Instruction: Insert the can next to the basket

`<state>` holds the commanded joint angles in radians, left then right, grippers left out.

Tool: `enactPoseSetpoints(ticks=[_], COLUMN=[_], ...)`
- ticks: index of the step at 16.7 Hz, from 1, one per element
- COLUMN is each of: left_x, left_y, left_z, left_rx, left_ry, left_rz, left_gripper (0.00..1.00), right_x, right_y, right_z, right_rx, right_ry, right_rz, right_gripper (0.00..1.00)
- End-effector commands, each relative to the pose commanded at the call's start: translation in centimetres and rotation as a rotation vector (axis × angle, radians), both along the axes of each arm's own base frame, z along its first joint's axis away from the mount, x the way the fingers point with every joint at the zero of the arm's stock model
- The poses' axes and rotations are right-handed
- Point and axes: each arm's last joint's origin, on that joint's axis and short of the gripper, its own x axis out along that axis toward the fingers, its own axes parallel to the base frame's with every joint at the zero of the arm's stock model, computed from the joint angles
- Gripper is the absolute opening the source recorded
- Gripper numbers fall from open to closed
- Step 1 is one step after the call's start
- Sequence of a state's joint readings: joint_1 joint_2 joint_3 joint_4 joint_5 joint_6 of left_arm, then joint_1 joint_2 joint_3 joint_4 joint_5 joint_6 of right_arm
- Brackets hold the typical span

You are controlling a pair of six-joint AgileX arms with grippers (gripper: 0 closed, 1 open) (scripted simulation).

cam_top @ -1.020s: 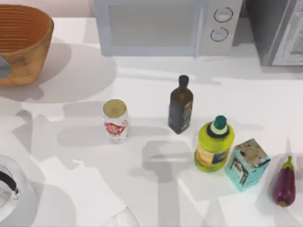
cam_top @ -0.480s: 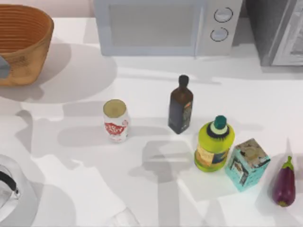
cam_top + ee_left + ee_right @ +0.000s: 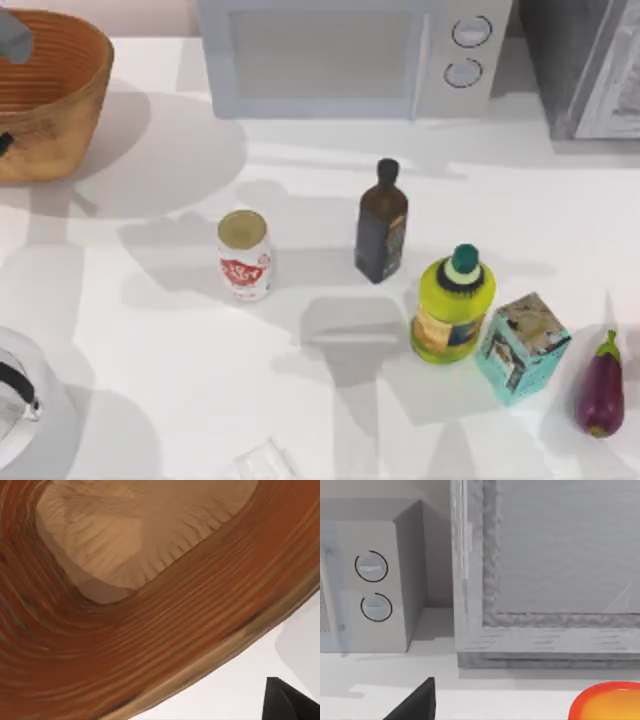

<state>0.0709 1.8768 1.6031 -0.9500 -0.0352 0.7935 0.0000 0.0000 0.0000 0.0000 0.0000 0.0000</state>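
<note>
While the can (image 3: 244, 255) stands mid-table (well apart from the basket (image 3: 60, 110)), I cannot tell either gripper's state.

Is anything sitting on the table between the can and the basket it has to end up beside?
Nothing visible does. The can stands upright mid-table, and only bare white table lies between it and the basket at the far left corner.

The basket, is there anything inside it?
The basket looks empty in the left wrist view: only its ribbed wall and pale bottom show. From the top view, a grey arm part covers some of the inside.
</note>
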Motion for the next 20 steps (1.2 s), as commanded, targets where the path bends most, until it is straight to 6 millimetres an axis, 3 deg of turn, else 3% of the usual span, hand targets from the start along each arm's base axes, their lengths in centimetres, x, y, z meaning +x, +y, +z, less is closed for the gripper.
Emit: enactPoseSetpoints(ticks=[3,6,11,14,16,20], left_x=[0.1,0.0,-1.7,-3.7,-4.4,-4.4], left_y=[-4.1,-9.8,-20.6,-25.4,-27.0,-27.1], left_z=[5.1,6.2,0.7,-2.8,-4.9,-7.3], left_rx=[-0.074,-0.209,-0.311,-0.281,-0.237,-0.175], left_ry=[-0.177,-0.184,0.093,0.229,0.281,0.309], left_rz=[0.093,0.186,0.357,0.478,0.564,0.680], left_gripper=[0.00,0.00,0.00,0.00,0.00,0.00], right_x=[0.0,0.0,0.0,0.0,0.0,0.0], right_y=[0.0,0.0,0.0,0.0,0.0,0.0], right_z=[0.0,0.0,0.0,0.0,0.0,0.0], right_rx=[0.000,0.000,0.000,0.000,0.000,0.000], right_ry=[0.000,0.000,0.000,0.000,0.000,0.000], right_rz=[0.000,0.000,0.000,0.000,0.000,0.000], right_gripper=[1.00,1.00,1.00,1.00,1.00,1.00])
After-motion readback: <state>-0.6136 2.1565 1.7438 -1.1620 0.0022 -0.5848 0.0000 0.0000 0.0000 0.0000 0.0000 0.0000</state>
